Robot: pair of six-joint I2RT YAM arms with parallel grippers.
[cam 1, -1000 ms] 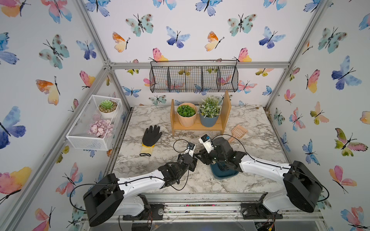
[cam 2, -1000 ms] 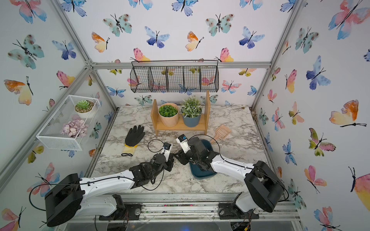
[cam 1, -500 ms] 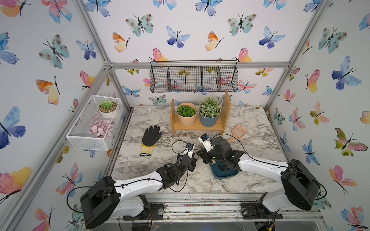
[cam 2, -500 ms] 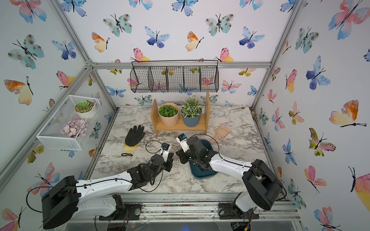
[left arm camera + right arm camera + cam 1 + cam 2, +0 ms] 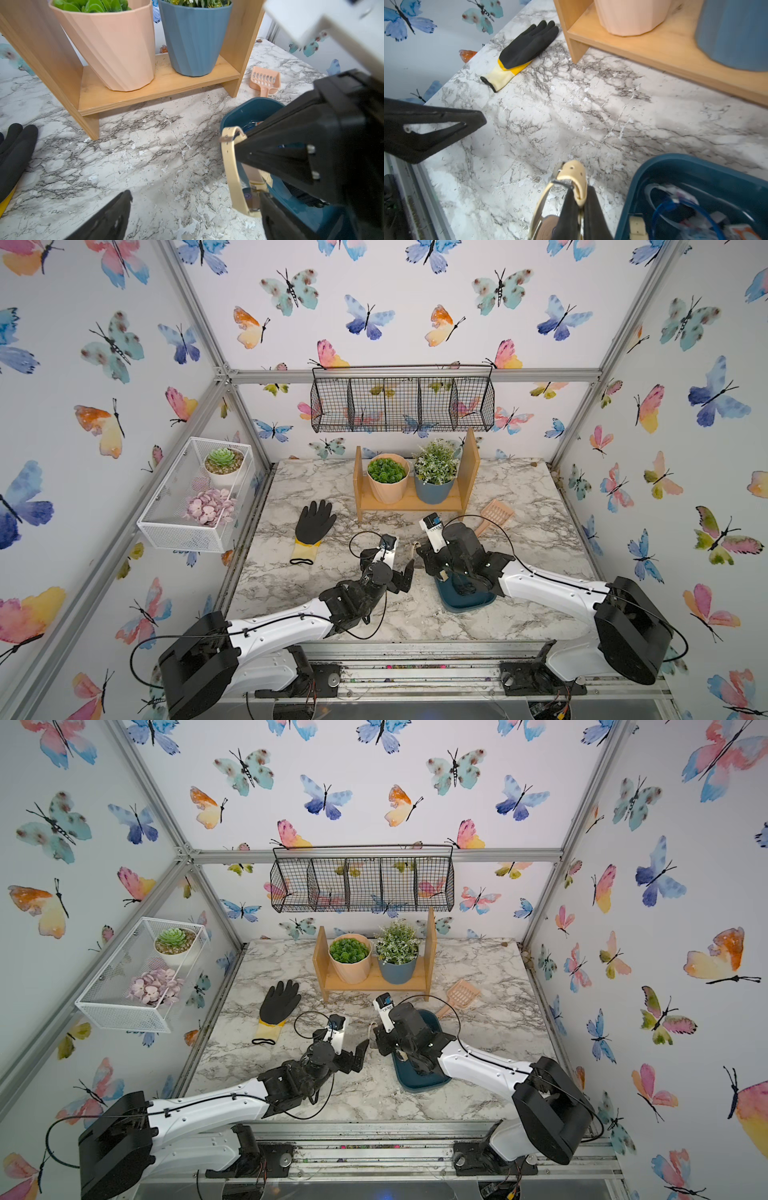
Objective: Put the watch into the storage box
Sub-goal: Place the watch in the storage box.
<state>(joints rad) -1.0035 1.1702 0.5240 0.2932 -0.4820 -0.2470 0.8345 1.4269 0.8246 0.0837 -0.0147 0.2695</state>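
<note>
Right wrist view, Sam: which way does the watch [image 5: 577, 178] point?

Buckle end forward, Jo, past the fingertips and out over the bare table [image 5: 571, 124]. Its tan strap runs lengthwise along the fingers. In the left wrist view the strap stands nearly upright, with the buckle on top and the dial low down.

Who has it?

The right gripper [image 5: 580, 193]. Its jaws are pressed together on the strap, and the strap's folded end pokes out between them.

And the left gripper [image 5: 402, 576]?

Spread wide, holding nothing. One finger [image 5: 471, 122] shows off to the side, apart from the watch. The other sits close by the dial in the left wrist view, but I cannot tell whether it touches.

Where is the watch relative to the storage box [image 5: 675, 166]?

Held over the table, just beside the box's rim, on the side facing the left arm. It is not inside. In both top views the box lies under the right arm's wrist, and the strap shows as a small tan loop at the right gripper's tip.

Anything in the box?

A blue cord [image 5: 669, 203] and some blurred packets.
</note>
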